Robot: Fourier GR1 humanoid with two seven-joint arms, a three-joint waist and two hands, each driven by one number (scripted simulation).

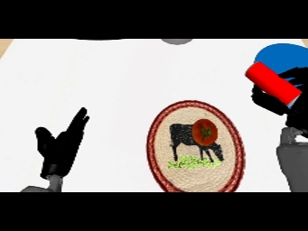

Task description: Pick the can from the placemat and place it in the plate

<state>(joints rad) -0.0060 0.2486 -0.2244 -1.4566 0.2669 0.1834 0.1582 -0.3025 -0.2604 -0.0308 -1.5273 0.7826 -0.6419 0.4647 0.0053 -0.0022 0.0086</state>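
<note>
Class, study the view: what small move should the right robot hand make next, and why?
Probably shift the red can a little more over the blue plate and lower it. The right robot hand is curled round the can, which shows tilted across the plate's left rim, off the placemat, so setting down comes before letting go.

Bright, even, diffuse light, white counter (96,76) nearly washed out, colours flat and saturated, shading very soft

Woven placemat (196,146), smooth matt can (273,82)
</note>
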